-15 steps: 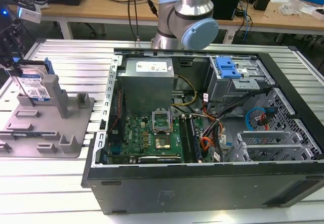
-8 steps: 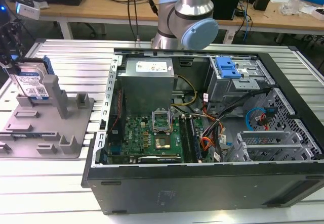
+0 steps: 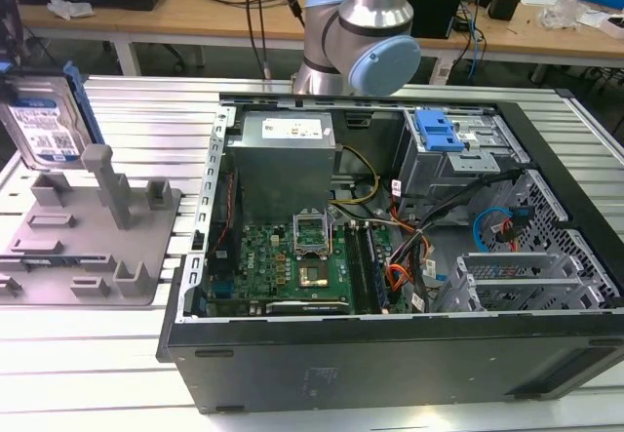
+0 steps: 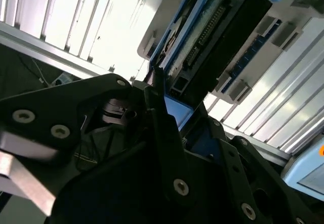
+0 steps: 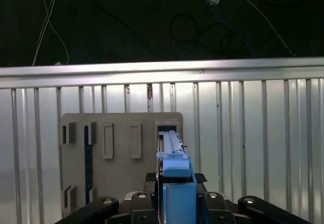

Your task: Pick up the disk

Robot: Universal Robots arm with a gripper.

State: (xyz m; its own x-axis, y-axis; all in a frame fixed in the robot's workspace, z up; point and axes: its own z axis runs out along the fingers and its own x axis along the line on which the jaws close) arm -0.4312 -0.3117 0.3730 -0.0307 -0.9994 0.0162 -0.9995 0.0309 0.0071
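The disk hangs upright in the air at the exterior view's far left, above the grey fixture, its blue-and-white label facing the camera and a blue rail along its edge. In the first wrist view I see the disk edge-on, blue rail uppermost, with my gripper shut on it from both sides. The second wrist view shows the disk's dark underside and connector row, clamped at its end by my black gripper.
The grey fixture with upright posts lies on the slatted metal table under the disk. An open computer case takes up the middle and right, with a light-blue latch on its drive cage. The arm's column rises behind it.
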